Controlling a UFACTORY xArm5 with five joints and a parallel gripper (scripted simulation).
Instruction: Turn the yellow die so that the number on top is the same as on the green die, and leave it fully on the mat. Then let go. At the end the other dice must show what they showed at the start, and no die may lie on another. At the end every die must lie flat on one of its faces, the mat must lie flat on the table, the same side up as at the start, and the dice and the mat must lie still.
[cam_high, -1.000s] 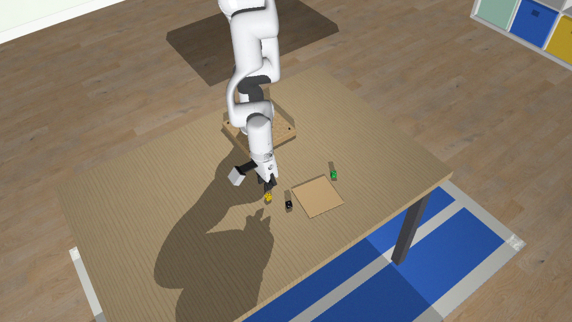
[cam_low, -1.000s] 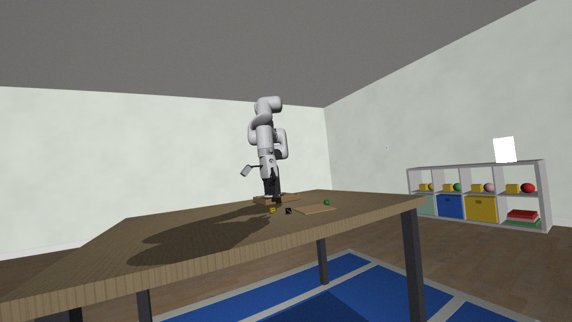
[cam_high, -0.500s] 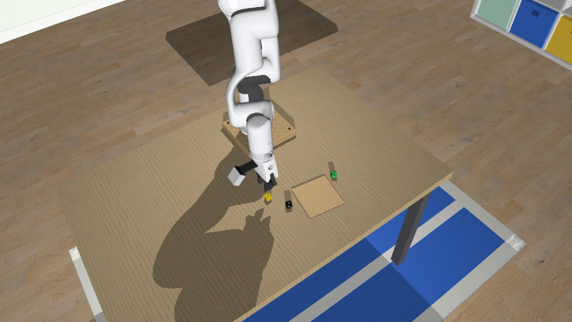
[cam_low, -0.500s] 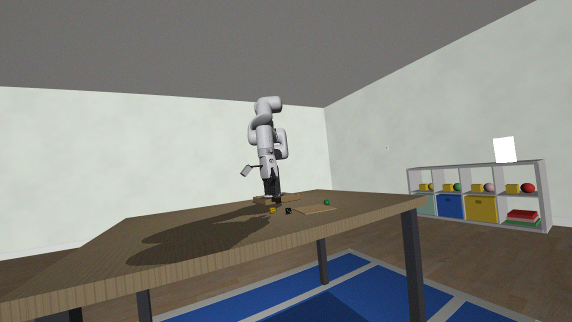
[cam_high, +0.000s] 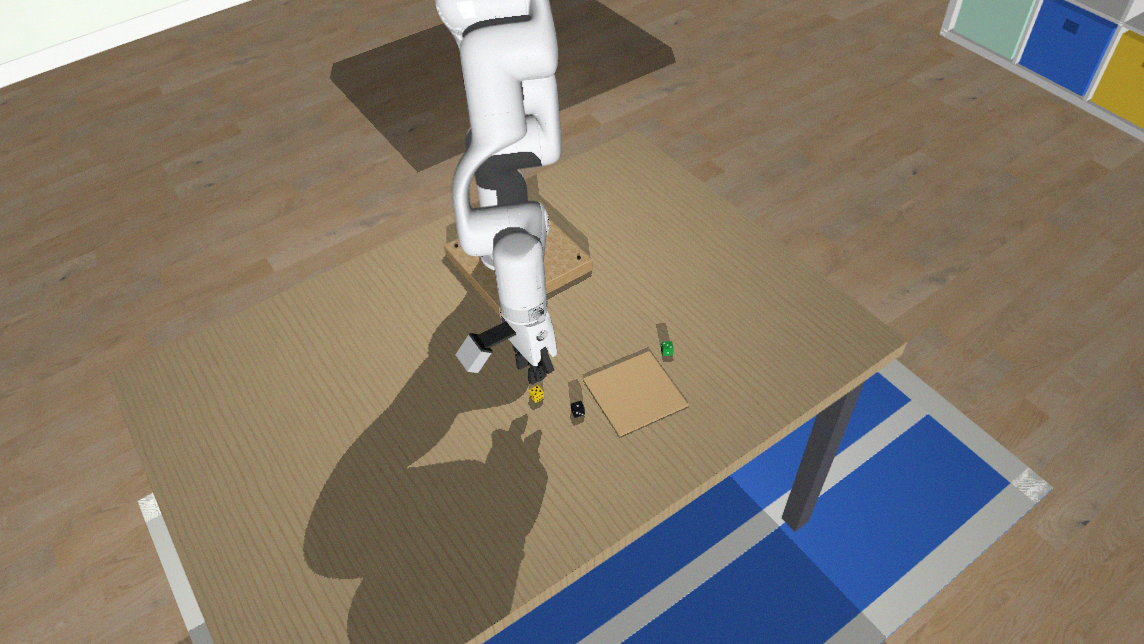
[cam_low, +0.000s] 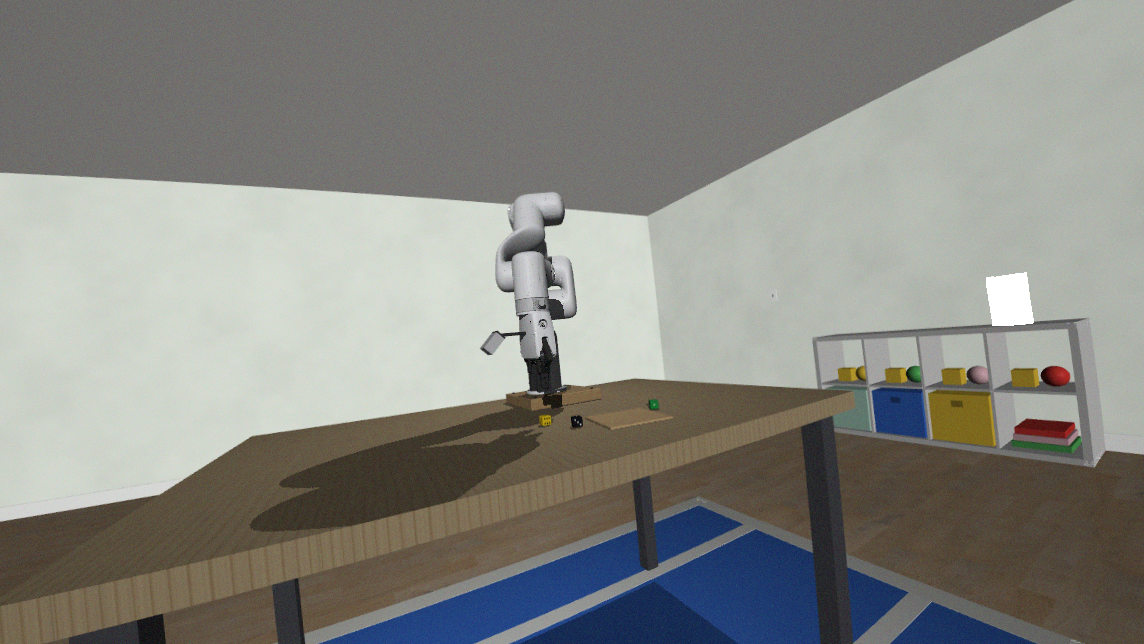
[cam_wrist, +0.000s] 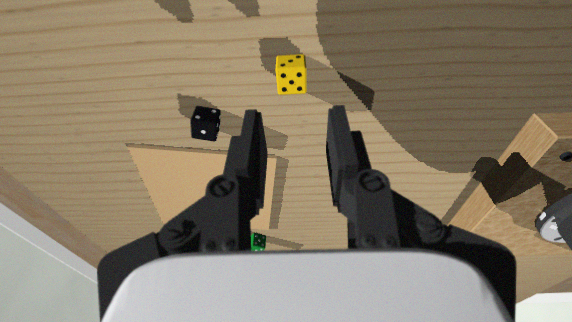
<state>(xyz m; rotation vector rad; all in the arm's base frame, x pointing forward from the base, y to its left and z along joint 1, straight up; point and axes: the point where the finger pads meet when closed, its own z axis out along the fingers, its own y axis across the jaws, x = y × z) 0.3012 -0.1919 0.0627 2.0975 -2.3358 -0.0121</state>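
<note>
The yellow die (cam_high: 536, 392) lies on the bare table, left of the tan mat (cam_high: 635, 391) and off it. In the wrist view the yellow die (cam_wrist: 291, 74) shows a five-pip face toward the camera. The green die (cam_high: 666, 348) lies on the table by the mat's far right corner. My gripper (cam_high: 541, 374) hangs just above the table, a little on the arm-base side of the yellow die. Its fingers stand partly apart with nothing between them. The wrist view shows the green die (cam_wrist: 258, 241) partly hidden behind a finger.
A black die (cam_high: 577, 409) lies between the yellow die and the mat's left edge, close to both. The arm's wooden base plate (cam_high: 520, 260) stands behind the gripper. The table's front edge runs near the mat.
</note>
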